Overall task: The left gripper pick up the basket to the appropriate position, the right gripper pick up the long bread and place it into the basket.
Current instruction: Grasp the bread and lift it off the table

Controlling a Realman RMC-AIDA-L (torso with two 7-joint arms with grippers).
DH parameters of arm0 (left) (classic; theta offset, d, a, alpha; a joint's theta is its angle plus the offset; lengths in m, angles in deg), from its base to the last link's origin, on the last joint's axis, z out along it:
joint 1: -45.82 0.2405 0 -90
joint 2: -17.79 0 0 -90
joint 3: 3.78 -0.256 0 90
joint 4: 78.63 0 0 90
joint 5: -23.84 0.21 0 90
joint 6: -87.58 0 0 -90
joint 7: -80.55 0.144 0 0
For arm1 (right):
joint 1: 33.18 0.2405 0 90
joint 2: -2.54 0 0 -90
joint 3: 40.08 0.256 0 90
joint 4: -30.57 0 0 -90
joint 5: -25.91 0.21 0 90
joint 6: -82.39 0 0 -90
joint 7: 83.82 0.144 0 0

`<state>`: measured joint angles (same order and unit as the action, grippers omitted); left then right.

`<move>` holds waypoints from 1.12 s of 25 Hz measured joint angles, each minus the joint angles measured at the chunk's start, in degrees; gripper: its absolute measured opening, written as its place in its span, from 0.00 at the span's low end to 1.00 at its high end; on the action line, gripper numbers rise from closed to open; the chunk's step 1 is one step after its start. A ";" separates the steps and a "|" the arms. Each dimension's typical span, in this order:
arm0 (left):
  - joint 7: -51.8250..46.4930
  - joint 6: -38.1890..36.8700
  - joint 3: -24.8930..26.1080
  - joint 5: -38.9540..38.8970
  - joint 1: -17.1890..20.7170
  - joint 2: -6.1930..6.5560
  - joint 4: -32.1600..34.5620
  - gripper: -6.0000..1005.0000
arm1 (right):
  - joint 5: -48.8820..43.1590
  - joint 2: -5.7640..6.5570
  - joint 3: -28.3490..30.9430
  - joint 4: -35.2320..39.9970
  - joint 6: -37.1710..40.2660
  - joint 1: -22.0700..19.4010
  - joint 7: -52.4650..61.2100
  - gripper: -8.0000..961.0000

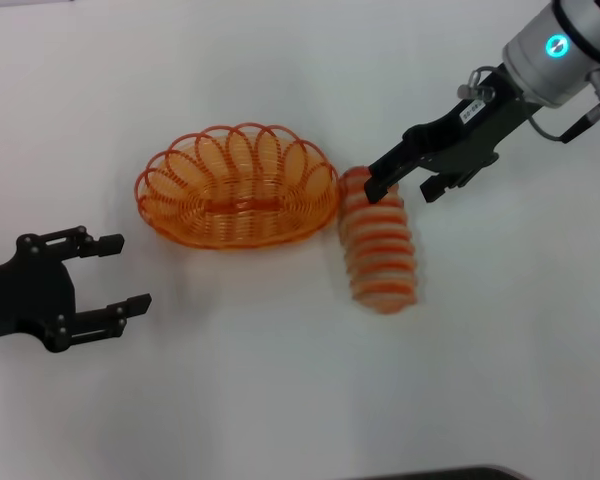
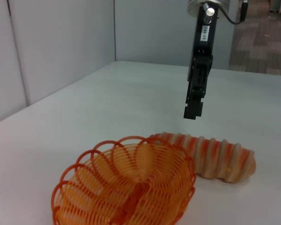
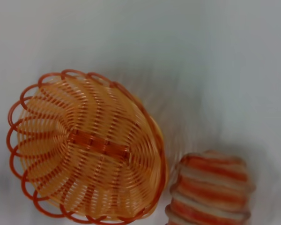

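The orange wire basket (image 1: 238, 190) stands empty on the white table, a short way beyond my left gripper (image 1: 125, 273), which is open and holds nothing. The striped long bread (image 1: 380, 240) lies on the table just right of the basket, almost touching its rim. My right gripper (image 1: 402, 188) is open over the bread's far end. In the left wrist view the right gripper (image 2: 195, 110) hangs clearly above the long bread (image 2: 210, 157), which lies behind the basket (image 2: 126, 187). The right wrist view looks down on the basket (image 3: 84, 145) and one end of the long bread (image 3: 210, 190).
The white table (image 1: 280, 400) stretches around both objects. A dark edge (image 1: 450, 472) shows at the near side of the table. Grey walls (image 2: 61, 47) rise beyond the table's far edge in the left wrist view.
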<state>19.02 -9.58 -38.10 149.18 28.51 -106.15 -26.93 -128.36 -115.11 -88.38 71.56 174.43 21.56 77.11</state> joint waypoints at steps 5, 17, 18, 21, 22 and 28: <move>0.55 -0.45 1.06 0.52 0.25 -0.07 -0.08 0.73 | -0.15 -0.53 -2.82 -1.28 -0.70 0.94 1.77 0.94; 0.75 -1.23 1.29 0.42 0.53 -0.07 -0.13 0.73 | -0.17 -0.74 -6.07 -1.53 0.05 1.58 4.16 0.94; 0.75 -1.26 1.29 0.34 0.53 -0.08 -0.13 0.73 | -0.16 -0.80 -6.80 -1.52 -0.12 1.59 4.65 0.94; 0.64 -1.34 1.28 0.24 0.38 -0.07 -0.13 0.73 | -0.16 -1.00 -9.23 -1.43 -0.74 1.89 6.16 0.94; 0.57 -1.34 1.29 0.25 0.32 -0.07 -0.13 0.73 | -0.17 -1.06 -9.70 -1.43 -0.93 2.08 6.49 0.94; 0.39 -1.36 1.28 0.24 0.20 -0.07 -0.11 0.73 | -2.17 -1.65 -10.55 -2.47 -2.63 3.48 7.84 0.94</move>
<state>19.41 -10.94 -36.83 149.42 28.70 -106.22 -27.05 -130.52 -116.77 -98.93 69.09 171.80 25.04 84.95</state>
